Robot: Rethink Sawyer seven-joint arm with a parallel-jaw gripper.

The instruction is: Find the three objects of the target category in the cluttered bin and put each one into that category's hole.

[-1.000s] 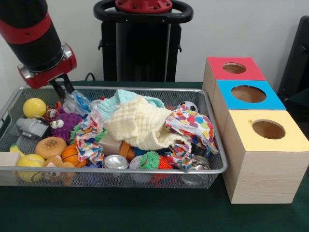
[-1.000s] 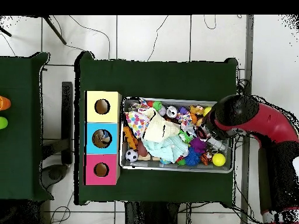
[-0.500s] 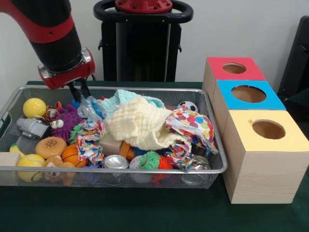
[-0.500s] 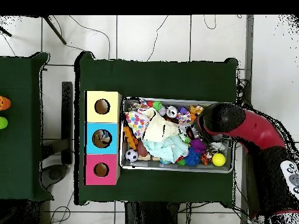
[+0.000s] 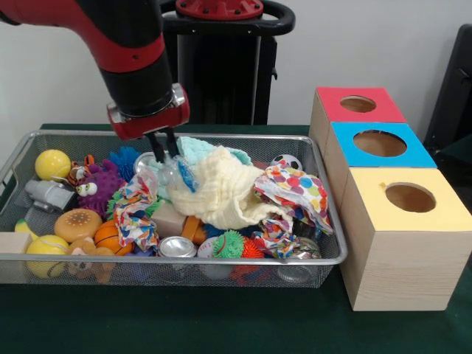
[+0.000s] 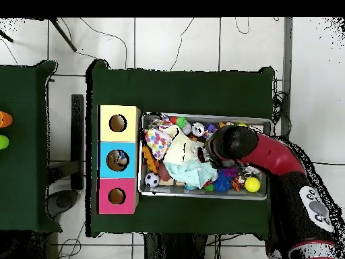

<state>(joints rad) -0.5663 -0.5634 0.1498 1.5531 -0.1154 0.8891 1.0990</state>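
The pincer [image 5: 164, 144] is closed on the top of a clear plastic bottle [image 5: 179, 172] hanging just below it, which looks light, slippery and easily crushed, so the neck seems the best hold.

place: robotics lab | cues: pedestal-mounted red arm [image 5: 125, 44], green-clothed table [image 6: 182, 88], floor cables [image 6: 101, 40]

A dark green cloth [image 5: 221, 324] covers the table under everything. In the overhead view a second green-covered table [image 6: 23, 145] stands well apart at the left edge, bearing an orange object [image 6: 5, 119] and a green object [image 6: 3, 141] at its rim. Black cables [image 6: 101, 40] trail over the pale tiled floor [image 6: 175, 40] around both tables.
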